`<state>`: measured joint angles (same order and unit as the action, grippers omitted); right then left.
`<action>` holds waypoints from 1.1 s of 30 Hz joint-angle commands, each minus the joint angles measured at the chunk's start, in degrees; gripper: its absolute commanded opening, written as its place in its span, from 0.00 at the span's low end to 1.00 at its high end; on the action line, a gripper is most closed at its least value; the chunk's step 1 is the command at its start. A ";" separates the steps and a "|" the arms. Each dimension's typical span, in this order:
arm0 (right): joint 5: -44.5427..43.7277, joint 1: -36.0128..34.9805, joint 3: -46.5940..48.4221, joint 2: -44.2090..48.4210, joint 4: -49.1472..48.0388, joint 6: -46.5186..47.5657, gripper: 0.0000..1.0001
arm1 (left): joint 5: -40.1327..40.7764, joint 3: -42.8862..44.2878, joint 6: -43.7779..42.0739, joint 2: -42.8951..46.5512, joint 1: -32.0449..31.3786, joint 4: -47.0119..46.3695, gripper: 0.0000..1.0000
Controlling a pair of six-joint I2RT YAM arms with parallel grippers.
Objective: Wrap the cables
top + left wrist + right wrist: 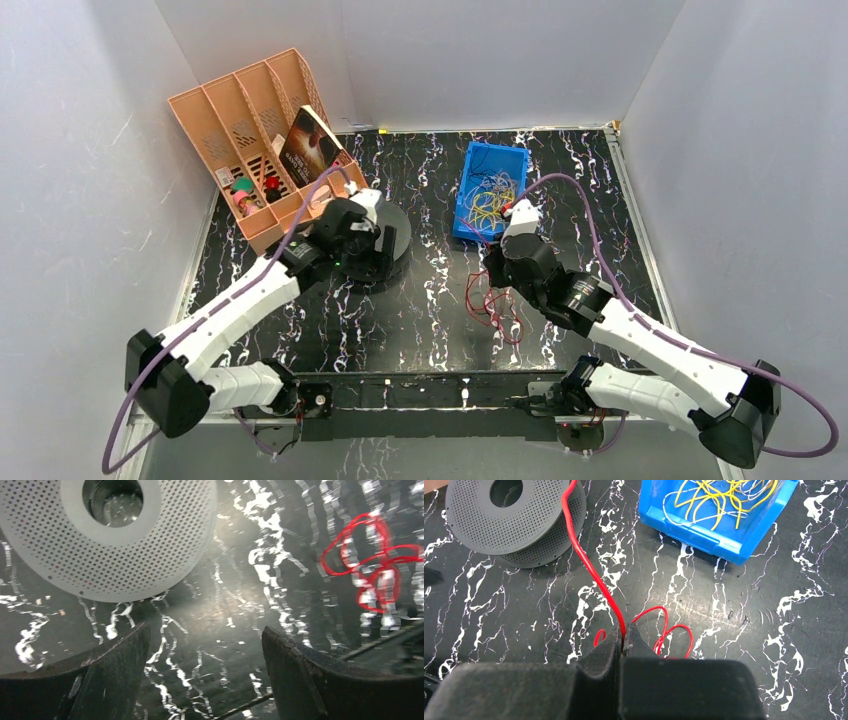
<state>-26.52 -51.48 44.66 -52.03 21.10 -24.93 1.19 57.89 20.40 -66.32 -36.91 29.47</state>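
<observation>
- Cables [591,570]: one red strand is pinched between the closed fingers of the right pincer [623,639]. From the tips it runs taut and slanting in front of the right rim of the black spool [499,522] and leaves the top of the right wrist view. It does not touch the spool.
- Slack of the same red wire lies in loose loops on the counter [430,310], just beside and under the right pincer tips. From above, the loops sit right of centre, nearer the near edge than the far one.
- Right pincer: fingers pressed together, only the strand between them.
- Left pincer [205,642]: spread wide, holding nothing, bare counter showing in the gap. It hangs well above the counter at the spool's near side, well apart from the red loops, which show at the right of its view.
- Spool lies flat, perforated flange up, left of centre.
- Blue bin [719,539] with yellow wires [719,495] stands toward the far edge, right of the spool.
- Orange organiser [240,110] occupies the far left corner.
</observation>
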 commanded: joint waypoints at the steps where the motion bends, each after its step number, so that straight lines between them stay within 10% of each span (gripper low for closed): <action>1: 2.25 1.66 0.48 0.37 -1.72 -1.54 0.00 | 16.61 2.03 -7.41 -3.40 -3.91 5.54 0.82; 8: 5.76 3.12 -1.39 0.16 -4.23 -1.44 0.00 | 21.19 0.01 -3.17 -4.34 -3.36 3.80 0.91; 24: 10.58 4.06 -1.71 0.09 -6.34 -0.16 0.00 | -23.51 -10.95 9.68 0.52 30.74 -16.52 0.94; 33: 11.97 4.21 -1.40 1.96 -6.37 0.93 0.00 | -35.22 -19.14 19.45 -5.28 40.02 -29.68 0.93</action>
<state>-15.38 -47.62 42.35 -52.03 17.85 -25.04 -24.10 42.30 33.43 -69.76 -0.40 8.34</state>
